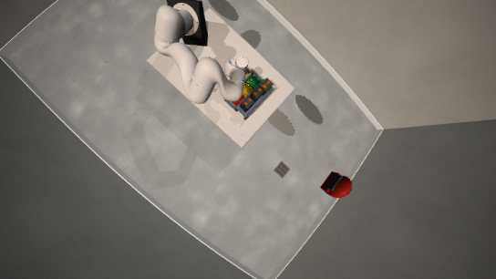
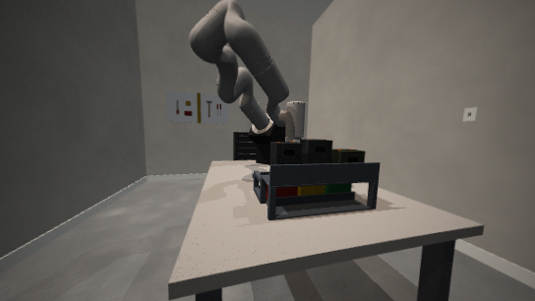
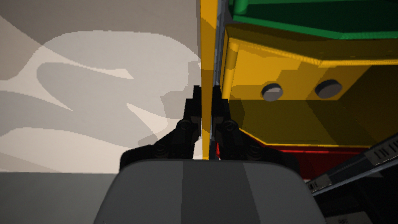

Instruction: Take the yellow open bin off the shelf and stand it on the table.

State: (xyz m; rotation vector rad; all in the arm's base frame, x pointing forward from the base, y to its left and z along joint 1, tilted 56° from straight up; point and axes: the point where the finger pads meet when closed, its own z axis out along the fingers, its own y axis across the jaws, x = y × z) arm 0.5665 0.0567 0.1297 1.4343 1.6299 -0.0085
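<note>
The yellow open bin (image 3: 282,97) sits on the shelf between a green bin (image 3: 320,17) and a red bin (image 3: 320,152). Two grey round parts (image 3: 272,91) lie inside it. My gripper (image 3: 206,96) is shut on the yellow bin's thin front wall, one finger on each side of the lip. In the exterior view the yellow bin (image 2: 311,190) shows in the lower tier of the dark shelf (image 2: 320,187), with my wrist behind the shelf (image 2: 275,133). From above the arm covers only a part of the bins (image 1: 248,91).
Several dark bins (image 2: 315,151) stand on the shelf's top tier. The shelf stands on a pale table (image 2: 295,226) with its edges close by. A red object (image 1: 337,184) and a floor grate (image 1: 282,170) lie on the floor away from the table.
</note>
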